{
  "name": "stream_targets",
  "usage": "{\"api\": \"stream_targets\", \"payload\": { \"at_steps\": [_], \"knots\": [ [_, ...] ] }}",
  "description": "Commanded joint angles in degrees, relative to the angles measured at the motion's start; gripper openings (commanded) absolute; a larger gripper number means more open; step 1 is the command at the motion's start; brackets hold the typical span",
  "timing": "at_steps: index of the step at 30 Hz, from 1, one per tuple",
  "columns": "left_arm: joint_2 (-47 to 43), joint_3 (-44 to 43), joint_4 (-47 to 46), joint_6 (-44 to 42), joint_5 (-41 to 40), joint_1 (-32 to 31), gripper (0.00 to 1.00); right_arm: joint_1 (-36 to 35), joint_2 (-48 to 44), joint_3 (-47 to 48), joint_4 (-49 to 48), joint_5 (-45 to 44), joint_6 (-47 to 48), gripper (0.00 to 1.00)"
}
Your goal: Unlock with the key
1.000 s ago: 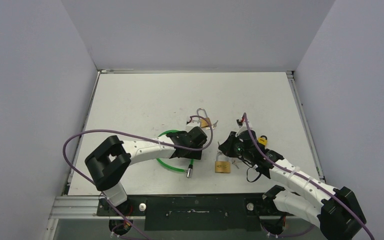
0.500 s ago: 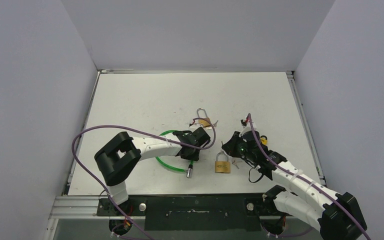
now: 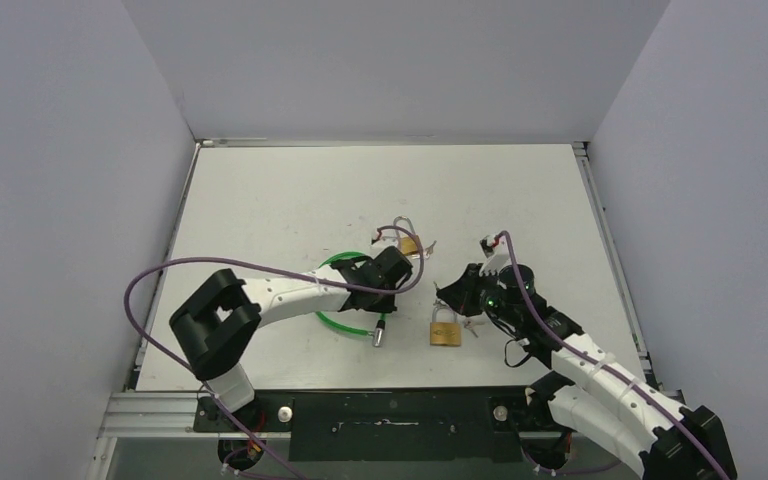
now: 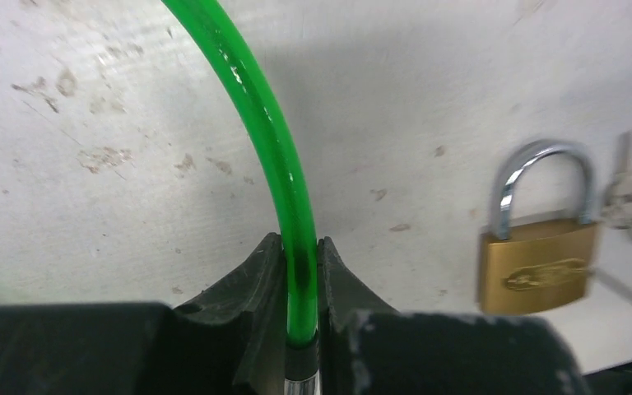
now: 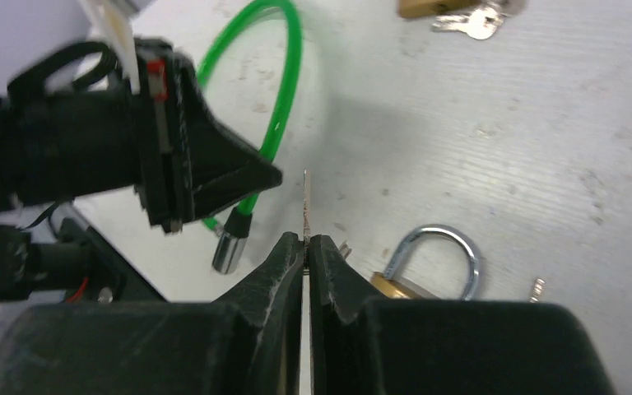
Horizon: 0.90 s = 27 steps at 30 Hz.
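Entry: your right gripper [image 5: 305,247] is pinched tight on the key [image 5: 305,197]. The blade shows edge-on and juts past the tips toward the left edge of the counter [image 3: 290,200]. The brass padlock [image 3: 446,333] lies flat just beside those tips at mid near edge, its shackle seated and pointing to the far edge, its scuffed gold body toward the near edge. Judgement: the keyway is likely in that near end, so swing the blade round; the right arm is nearer, since the left gripper [image 4: 300,255] is clamped on the green cable [image 4: 273,148].
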<state>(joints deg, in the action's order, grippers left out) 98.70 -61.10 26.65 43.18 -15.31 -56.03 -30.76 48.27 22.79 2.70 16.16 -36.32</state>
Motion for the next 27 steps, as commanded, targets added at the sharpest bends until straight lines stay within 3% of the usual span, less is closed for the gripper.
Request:
{"api": "stream_targets", "payload": {
  "at_steps": [1, 6, 10, 19, 27],
  "knots": [
    [-11.8, 1.5, -11.7, 3.5, -0.5, 4.7, 0.0, 0.3, -5.0, -1.3, -12.8, 13.6, 3.8, 0.0],
    [-22.1, 6.8, -20.5, 9.8, 4.5, 11.6, 0.0, -0.2, -5.9, -3.1, -20.4, 20.4, 2.6, 0.0],
    [-25.8, 7.9, -21.5, 14.8, 8.2, 15.4, 0.0, -1.7, -3.9, -3.1, -25.1, 22.2, 0.7, 0.0],
    [-30.3, 12.8, -25.7, 26.4, 12.9, 19.9, 0.0, -14.3, 1.7, 2.8, -20.8, 8.8, 4.1, 0.0],
    [-31.3, 15.9, -29.1, 33.1, 16.9, 21.2, 0.0, -15.0, 5.2, 3.6, -19.5, 3.3, 3.8, 0.0]
  ]
}}
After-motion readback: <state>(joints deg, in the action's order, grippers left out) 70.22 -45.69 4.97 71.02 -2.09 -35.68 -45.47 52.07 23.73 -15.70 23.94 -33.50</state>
